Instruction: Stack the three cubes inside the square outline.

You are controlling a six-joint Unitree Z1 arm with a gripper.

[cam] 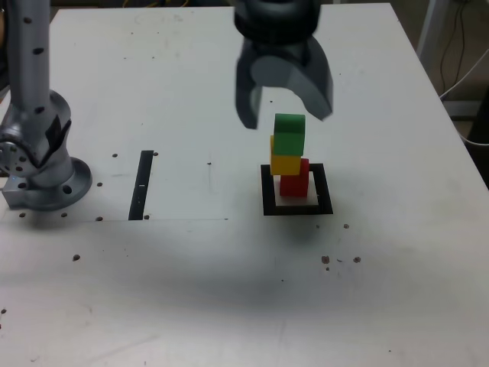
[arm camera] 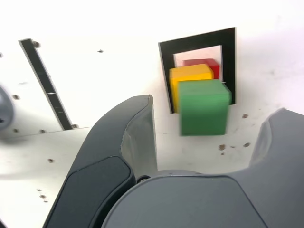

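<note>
The green cube (cam: 289,134) tops the stack, below the open jaws.

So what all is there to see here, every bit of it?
red cube: one, red, bottom of the stack, inside the square outline
yellow cube: one, yellow, middle
green cube: one, green, top
square outline: one, black, around the stack's base
strip: one, black, on the table, toward the exterior view's left
table: one, white, dark-spotted
gripper: one, dark grey, open, above the stack
robot arm: one, grey, exterior view's left
</note>
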